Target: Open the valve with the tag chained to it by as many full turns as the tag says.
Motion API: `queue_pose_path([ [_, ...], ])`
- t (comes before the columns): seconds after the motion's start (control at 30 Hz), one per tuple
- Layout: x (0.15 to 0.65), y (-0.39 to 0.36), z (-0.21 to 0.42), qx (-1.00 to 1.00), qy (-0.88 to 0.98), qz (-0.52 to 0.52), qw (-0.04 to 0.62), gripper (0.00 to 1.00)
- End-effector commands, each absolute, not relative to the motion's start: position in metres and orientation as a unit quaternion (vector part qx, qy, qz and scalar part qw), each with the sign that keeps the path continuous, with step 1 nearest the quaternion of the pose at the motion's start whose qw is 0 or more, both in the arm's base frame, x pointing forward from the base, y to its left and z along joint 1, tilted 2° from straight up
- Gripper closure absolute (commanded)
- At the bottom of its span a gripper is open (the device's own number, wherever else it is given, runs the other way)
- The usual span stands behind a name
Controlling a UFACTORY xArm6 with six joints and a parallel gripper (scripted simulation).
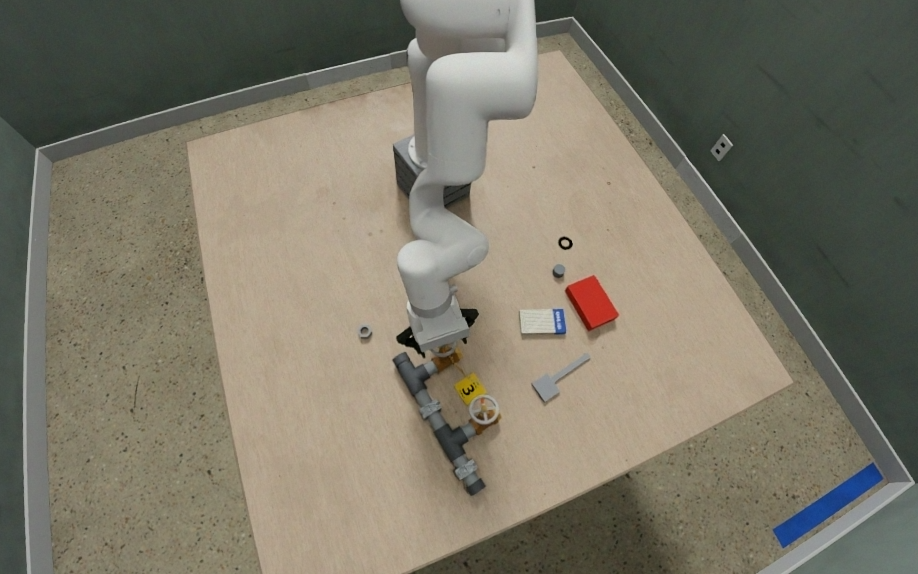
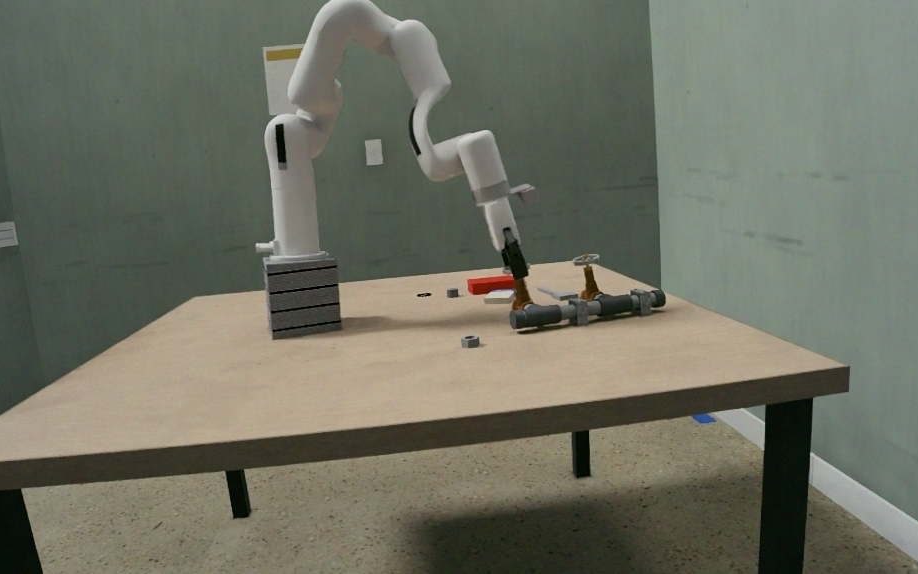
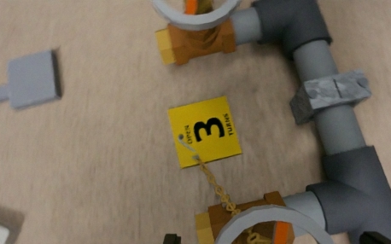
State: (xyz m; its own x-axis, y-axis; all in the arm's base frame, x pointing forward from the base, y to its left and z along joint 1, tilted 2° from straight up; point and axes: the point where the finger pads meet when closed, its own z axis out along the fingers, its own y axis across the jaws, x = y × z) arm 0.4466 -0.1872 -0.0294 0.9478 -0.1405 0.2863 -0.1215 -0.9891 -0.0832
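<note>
A grey pipe (image 1: 437, 421) lies on the table with two brass valves branching off it. A yellow tag (image 3: 204, 131) reads "OPEN 3 TURNS". Its chain (image 3: 219, 189) runs to the valve at the pipe's far end (image 1: 443, 354), which shows at the bottom edge of the wrist view (image 3: 269, 226). The other valve (image 1: 479, 410) has a white handwheel and no chain; it is at the top of the wrist view (image 3: 196, 26). My gripper (image 1: 439, 341) (image 2: 514, 260) is open, its fingers standing on either side of the tagged valve's handwheel. I cannot tell whether they touch the wheel.
A grey scraper (image 1: 558, 378), a white card box (image 1: 542, 321) and a red block (image 1: 590, 301) lie to the right of the valves. A grey nut (image 1: 362, 328) lies to the left. A grey cap (image 1: 558, 270) and a black ring (image 1: 565, 238) lie further back.
</note>
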Motion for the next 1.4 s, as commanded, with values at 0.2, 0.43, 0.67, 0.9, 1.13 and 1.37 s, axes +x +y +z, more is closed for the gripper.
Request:
queue_pose_path([
  [0.2,0.4481,-0.1878,-0.0280,-0.944,0.295,-0.136,0.053,0.00],
  [0.43,0.4481,-0.1878,-0.0280,-0.892,0.427,-0.131,0.069,0.00],
  [0.67,0.4481,-0.1878,-0.0280,-0.829,0.540,-0.120,0.080,0.00],
  [0.9,0.4481,-0.1878,-0.0280,-0.762,0.635,-0.099,0.085,0.00],
  [1.13,0.4481,-0.1878,-0.0280,-0.705,0.702,-0.064,0.077,0.00],
  [1.37,0.4481,-0.1878,-0.0280,-0.705,0.702,-0.064,0.077,0.00],
])
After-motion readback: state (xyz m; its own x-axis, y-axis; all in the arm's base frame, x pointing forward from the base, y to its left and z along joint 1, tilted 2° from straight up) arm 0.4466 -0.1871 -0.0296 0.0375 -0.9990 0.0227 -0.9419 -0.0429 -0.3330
